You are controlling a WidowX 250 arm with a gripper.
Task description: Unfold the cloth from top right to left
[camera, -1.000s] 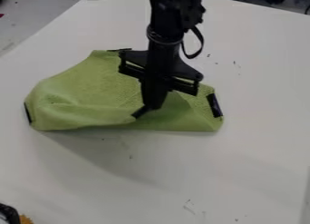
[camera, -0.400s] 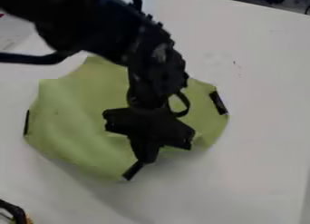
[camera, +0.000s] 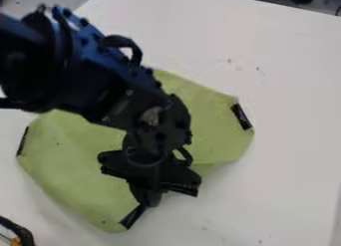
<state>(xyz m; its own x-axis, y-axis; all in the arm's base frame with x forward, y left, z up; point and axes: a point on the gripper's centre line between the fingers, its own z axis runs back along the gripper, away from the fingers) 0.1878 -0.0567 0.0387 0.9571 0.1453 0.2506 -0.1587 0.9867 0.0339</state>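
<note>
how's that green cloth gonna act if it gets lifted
The green cloth will probably be floppy, as its outline curves loosely on the table. It looks thin, so likely light for its size. With rounded, soft edges, it seems unlikely to roll.

White table beneath a green cloth with black strips at opposite edges

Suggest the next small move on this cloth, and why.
Probably lower the near corner to the table and release: the gripper has the cloth by its near edge, beside a black strip, and the cloth looks spread wide.
</note>
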